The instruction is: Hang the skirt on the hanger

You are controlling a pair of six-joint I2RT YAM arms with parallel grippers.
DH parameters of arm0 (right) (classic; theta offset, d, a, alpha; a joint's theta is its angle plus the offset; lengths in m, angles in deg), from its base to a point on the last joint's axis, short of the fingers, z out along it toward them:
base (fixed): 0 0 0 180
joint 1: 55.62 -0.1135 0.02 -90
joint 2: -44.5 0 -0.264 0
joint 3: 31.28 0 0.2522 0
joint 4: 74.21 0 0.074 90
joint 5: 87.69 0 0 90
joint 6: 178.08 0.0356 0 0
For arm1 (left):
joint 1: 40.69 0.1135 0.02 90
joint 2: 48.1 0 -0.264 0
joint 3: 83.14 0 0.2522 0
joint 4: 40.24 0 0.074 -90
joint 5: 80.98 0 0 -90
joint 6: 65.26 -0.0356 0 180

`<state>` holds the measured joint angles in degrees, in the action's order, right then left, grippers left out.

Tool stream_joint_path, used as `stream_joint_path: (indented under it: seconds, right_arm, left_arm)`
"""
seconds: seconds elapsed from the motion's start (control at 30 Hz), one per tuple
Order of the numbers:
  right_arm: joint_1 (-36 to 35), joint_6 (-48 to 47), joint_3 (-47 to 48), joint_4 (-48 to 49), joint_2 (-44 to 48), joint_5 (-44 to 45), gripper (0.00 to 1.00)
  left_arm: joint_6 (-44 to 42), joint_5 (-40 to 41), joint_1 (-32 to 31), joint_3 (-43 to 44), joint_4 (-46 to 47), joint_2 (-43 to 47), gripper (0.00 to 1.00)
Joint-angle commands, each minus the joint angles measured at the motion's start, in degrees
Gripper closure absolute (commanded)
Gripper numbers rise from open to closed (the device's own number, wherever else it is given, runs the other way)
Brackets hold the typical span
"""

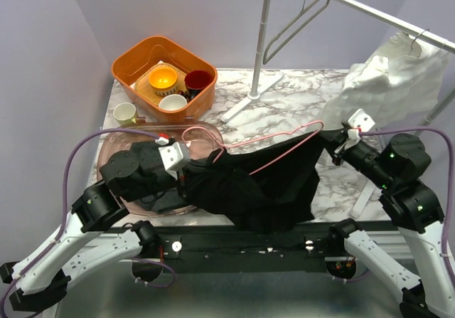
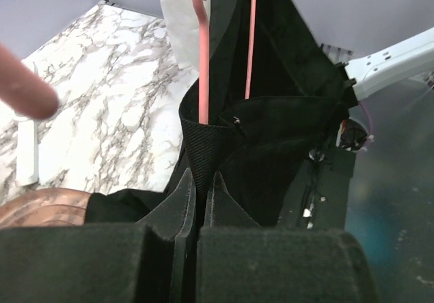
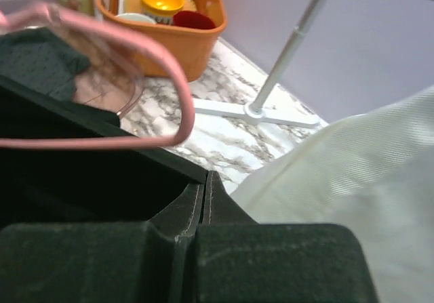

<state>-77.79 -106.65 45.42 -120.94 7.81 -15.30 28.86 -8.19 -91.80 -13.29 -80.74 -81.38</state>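
Observation:
The black skirt (image 1: 263, 183) is stretched across the near table between my two grippers. A thin pink hanger (image 1: 313, 126) lies along its top edge, with its hook toward the left. My left gripper (image 1: 186, 168) is shut on the skirt's ribbed waistband (image 2: 203, 140). In the left wrist view the hanger's rods (image 2: 203, 72) run up out of the waistband opening just past the left gripper (image 2: 200, 181). My right gripper (image 1: 335, 144) is shut on the skirt's right corner (image 3: 81, 181). In the right wrist view the hanger's curved end (image 3: 88, 142) sits just above that corner, ahead of the right gripper (image 3: 205, 184).
A white garment (image 1: 398, 76) hangs from the rail (image 1: 370, 8) at the right, close to my right gripper, beside an empty grey hanger (image 1: 295, 23). The rack's foot (image 1: 245, 99) rests mid-table. At the back left stand an orange bin (image 1: 135, 62) of bowls and a cup (image 1: 124, 112), with a pink tray (image 1: 117, 144) in front of them.

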Motion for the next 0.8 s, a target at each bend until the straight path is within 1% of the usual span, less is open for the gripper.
stream_joint_path:
  seconds: [0.0, 0.13, 0.33, 0.47, 0.57, 0.63, 0.7, 0.77]
  right_arm:
    - [0.82, 2.13, 5.52, 0.37, -0.58, 19.26, 0.99]
    - [0.82, 1.7, 8.34, 0.01, -1.46, 21.82, 0.99]
    - [0.82, -2.17, 10.71, 1.68, -2.77, 27.0, 0.99]
    - [0.82, -5.85, 12.73, 2.73, -3.21, 31.39, 0.99]
    - [0.82, -6.83, 12.83, 3.44, -3.3, 32.98, 0.99]
    - [0.82, -5.43, 11.34, 3.09, -3.22, 32.11, 0.99]
    - [0.82, -2.89, 9.41, 2.3, -3.3, 29.3, 0.97]
    - [0.9, -1.48, 6.17, 2.74, -3.3, 28.68, 0.97]
  left_arm:
    - [-6.14, -0.1, 0.22, 0.77, -2.61, -1.61, 1.0]
    - [-9.12, 0.69, 0.22, 3.31, -5.24, -6.0, 1.0]
    - [-12.81, 2.44, 0.22, 7.27, -9.02, -10.66, 1.0]
    - [-14.66, 4.2, 0.22, 8.94, -10.79, -12.25, 1.0]
    - [-14.93, 4.47, 0.14, 9.21, -11.05, -12.6, 1.0]
    - [-14.41, 4.03, 0.22, 9.12, -9.74, -12.34, 1.0]
    - [-12.21, 2.72, 0.22, 8.51, -8.25, -11.73, 1.0]
    - [-10.72, 1.49, 0.22, 8.15, -5.96, -10.5, 1.0]
